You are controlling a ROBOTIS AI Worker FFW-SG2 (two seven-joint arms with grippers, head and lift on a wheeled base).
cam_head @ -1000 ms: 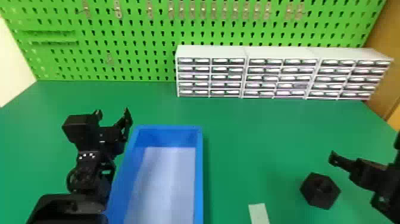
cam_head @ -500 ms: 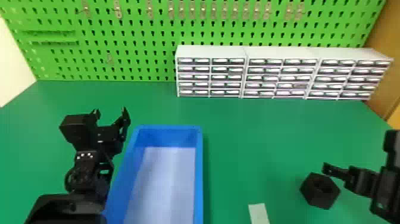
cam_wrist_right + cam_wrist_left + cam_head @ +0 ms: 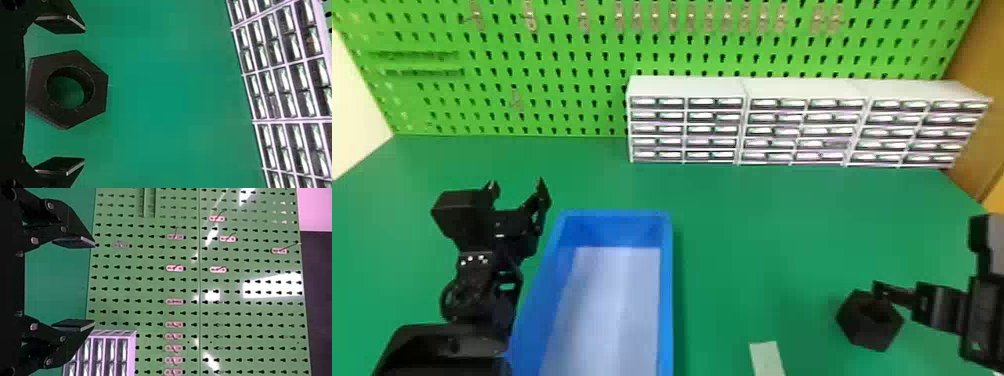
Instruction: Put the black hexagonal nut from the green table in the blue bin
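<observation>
I hold my right claw [image 3: 938,306] released at black hexagonal nut [image 3: 864,327], fingers [image 3: 58,24] parted around it on green table [image 3: 757,225]. Blue bin [image 3: 666,290] sits beside my left claw [image 3: 517,185], also released.

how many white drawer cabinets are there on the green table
3, side by side along the back of the green table, in front of the pegboard: the left cabinet, the middle cabinet and the right cabinet.
</observation>
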